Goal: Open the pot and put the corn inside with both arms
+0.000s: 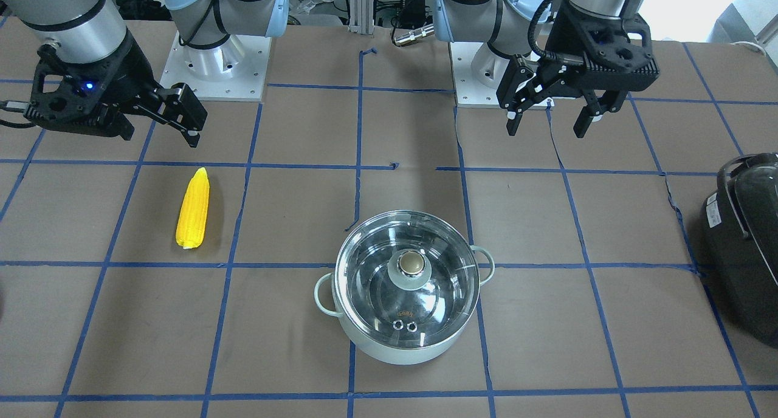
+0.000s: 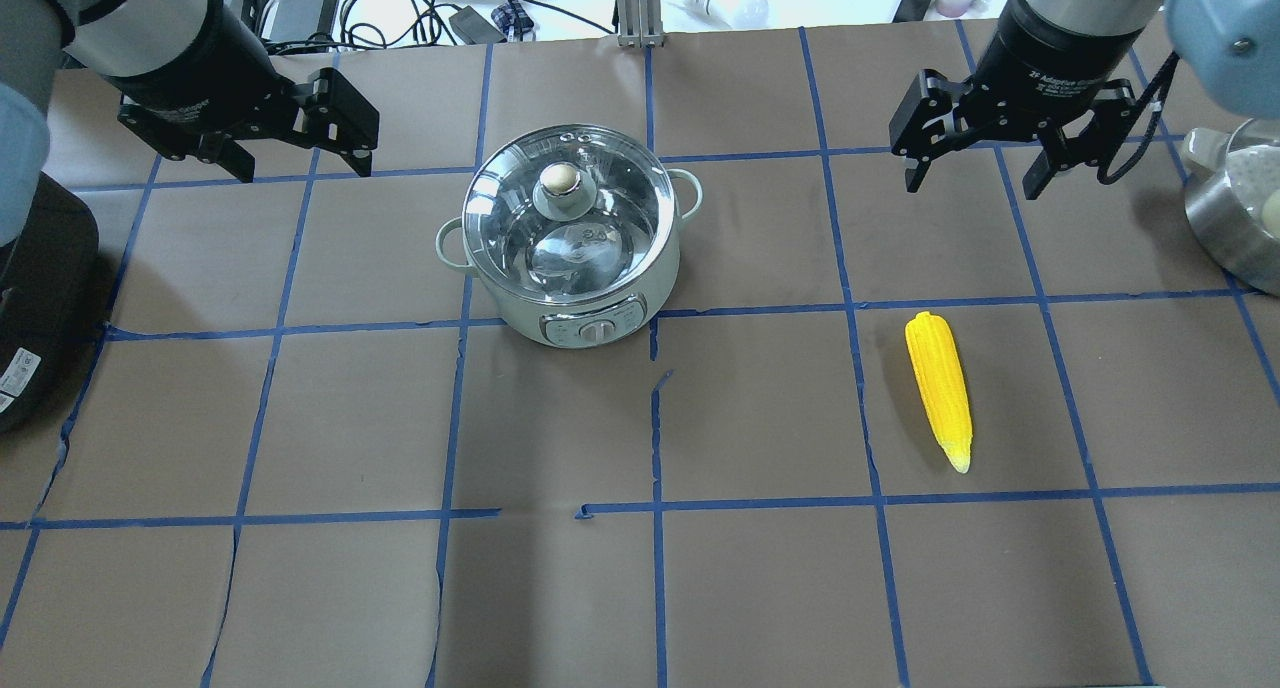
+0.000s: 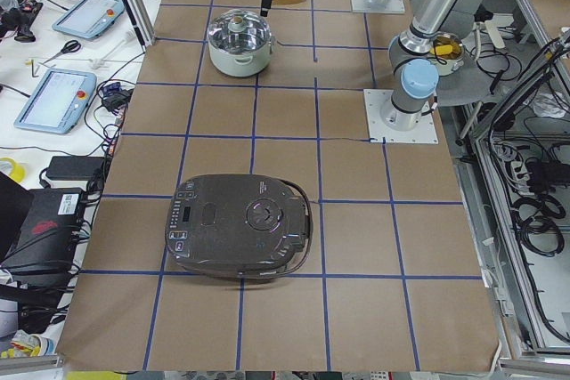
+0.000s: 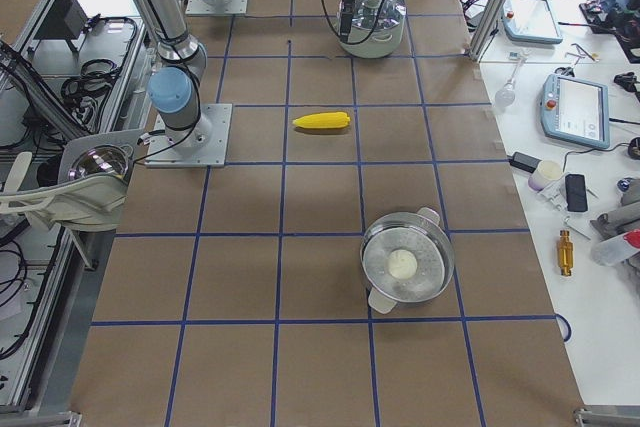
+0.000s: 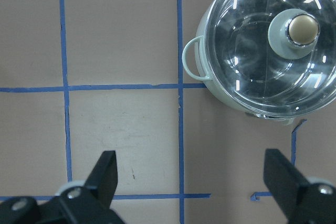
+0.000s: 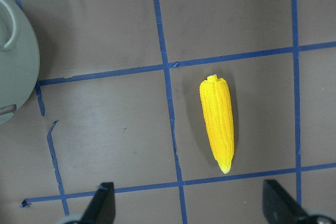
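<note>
The mint-green pot (image 1: 389, 348) stands near the table's middle with its glass lid (image 1: 371, 278) on and the round knob (image 1: 412, 263) on top. In the overhead view the pot (image 2: 505, 293) is between the arms, nearer my left one. The yellow corn (image 2: 940, 388) lies flat on the brown paper, its point toward the robot. My left gripper (image 2: 305, 168) hangs open and empty above the table, left of the pot (image 5: 226, 93). My right gripper (image 2: 970, 186) hangs open and empty beyond the corn (image 6: 218, 121), clear of it.
A black rice cooker (image 2: 30, 298) sits at the table's left end. A steel pot (image 2: 1225, 228) with a pale round thing inside sits at the right end. Blue tape lines grid the paper. The arm bases (image 1: 213, 65) stand at the robot's edge.
</note>
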Robot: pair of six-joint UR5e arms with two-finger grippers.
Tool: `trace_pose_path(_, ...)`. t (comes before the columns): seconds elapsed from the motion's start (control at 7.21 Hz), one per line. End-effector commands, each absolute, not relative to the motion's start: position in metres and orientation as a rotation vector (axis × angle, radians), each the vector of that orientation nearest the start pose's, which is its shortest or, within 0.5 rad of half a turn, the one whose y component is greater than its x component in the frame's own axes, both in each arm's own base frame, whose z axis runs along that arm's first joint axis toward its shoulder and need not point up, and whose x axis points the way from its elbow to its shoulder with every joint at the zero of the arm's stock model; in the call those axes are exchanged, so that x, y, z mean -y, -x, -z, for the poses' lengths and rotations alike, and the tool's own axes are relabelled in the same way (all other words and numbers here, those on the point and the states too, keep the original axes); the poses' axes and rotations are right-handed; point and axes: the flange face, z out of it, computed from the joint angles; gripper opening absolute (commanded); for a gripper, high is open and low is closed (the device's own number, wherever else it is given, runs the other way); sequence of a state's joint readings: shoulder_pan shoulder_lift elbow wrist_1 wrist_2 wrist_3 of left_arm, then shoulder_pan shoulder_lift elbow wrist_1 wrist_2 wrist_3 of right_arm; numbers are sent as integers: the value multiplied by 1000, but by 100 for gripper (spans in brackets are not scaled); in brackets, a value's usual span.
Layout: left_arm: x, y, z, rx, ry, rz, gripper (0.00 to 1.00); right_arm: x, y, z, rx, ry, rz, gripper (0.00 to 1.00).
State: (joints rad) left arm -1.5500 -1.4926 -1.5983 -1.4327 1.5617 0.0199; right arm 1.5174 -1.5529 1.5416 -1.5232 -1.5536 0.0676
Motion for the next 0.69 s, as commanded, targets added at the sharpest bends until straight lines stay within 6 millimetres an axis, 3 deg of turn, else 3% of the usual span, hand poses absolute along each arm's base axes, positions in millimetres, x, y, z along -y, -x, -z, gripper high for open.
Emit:
trace_pose_path(0.0,479,125,-525,-3139,0,293,100,502,-109,-488,-3119,-187,-58,100)
trace_pose_path(0.55,481,125,-525,-3136,-9,292,100,502,-109,-489,-3117,-190,-55,100)
